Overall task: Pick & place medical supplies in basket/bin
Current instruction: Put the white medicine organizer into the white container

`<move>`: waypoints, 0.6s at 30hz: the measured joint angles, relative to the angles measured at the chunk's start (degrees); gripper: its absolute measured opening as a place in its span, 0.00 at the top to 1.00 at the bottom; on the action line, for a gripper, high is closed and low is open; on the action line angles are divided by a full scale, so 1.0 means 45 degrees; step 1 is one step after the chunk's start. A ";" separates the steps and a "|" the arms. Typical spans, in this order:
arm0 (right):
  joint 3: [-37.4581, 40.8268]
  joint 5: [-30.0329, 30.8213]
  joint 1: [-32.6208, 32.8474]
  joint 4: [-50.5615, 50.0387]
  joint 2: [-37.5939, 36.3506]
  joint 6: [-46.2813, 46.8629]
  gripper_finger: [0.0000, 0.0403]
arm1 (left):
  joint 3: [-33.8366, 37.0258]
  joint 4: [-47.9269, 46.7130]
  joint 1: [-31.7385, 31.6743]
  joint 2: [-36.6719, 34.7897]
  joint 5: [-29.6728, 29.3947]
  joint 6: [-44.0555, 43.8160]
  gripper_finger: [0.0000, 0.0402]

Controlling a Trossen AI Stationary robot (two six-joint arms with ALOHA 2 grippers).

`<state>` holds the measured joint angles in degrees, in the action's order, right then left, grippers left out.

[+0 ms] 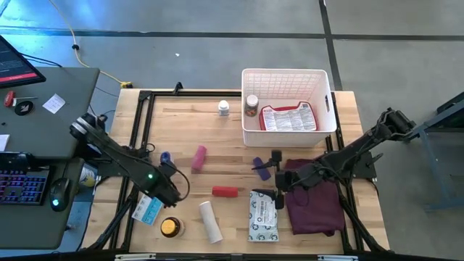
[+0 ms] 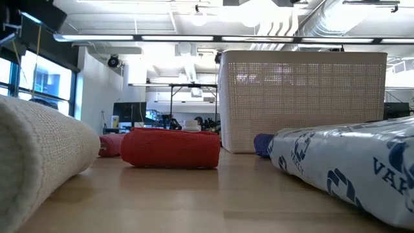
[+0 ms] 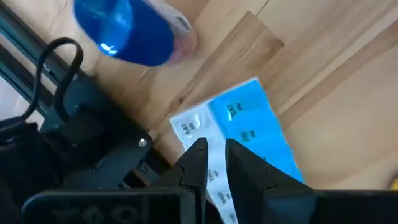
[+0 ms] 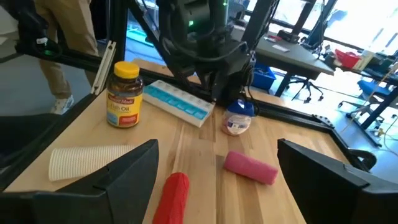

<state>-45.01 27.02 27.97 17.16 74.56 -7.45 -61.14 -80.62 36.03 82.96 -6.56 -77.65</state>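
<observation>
The white rectangular lattice-walled plastic basket (image 1: 328, 109) stood at the far side of the wooden table (image 1: 188, 130), already holding a flat red-and-white printed packet (image 1: 288, 118) and a small brown bottle with a white cap (image 1: 251, 105). A maroon cloth (image 1: 316, 199) lay rumpled at the near right. Most supplies were yet to be gathered: a grey-white printed pouch (image 1: 262, 215), a white gauze roll (image 1: 210, 221), a red roll (image 1: 224, 191), a pink roll (image 1: 199, 158), a purple tube (image 1: 262, 168), a small white bottle (image 1: 223, 108) and a round orange-lidded tin (image 1: 170, 227).

The left gripper (image 3: 214, 163) was low over the near-left corner, its jaws drawn almost together above the flat blue-and-white pill strip (image 3: 239, 134); the strip was lying free against the tabletop, just beside a blue-capped bottle (image 3: 127, 28). The right gripper (image 1: 277, 179) hung between the purple tube and the pouch, jaws spread wide and holding nothing.

The step in hand looked to be the pickup of the pill strip. The strip would still have to be gripped before a clean lift clear of the table, then a carry across to the basket without brushing the blue-capped bottle.
</observation>
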 joint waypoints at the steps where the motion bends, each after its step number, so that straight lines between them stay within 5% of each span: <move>1: 0.0000 -0.0182 -0.0070 -0.0129 0.0000 0.0018 0.21 | 0.0000 0.0076 0.0000 0.0207 0.0085 0.0009 0.77; 8: 0.0000 -0.0856 -0.0504 -0.0430 0.0000 -0.0005 0.21 | 0.0015 0.0308 -0.0260 0.0936 0.2323 0.0158 0.70; 18: 0.0005 -0.1517 -0.0310 -0.0976 0.0000 0.0555 0.21 | 0.0015 0.1618 -0.0248 0.0970 0.3112 -0.2003 0.27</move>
<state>-44.99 20.20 26.58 12.76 74.56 -4.95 -61.08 -73.34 34.92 87.33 7.45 -86.66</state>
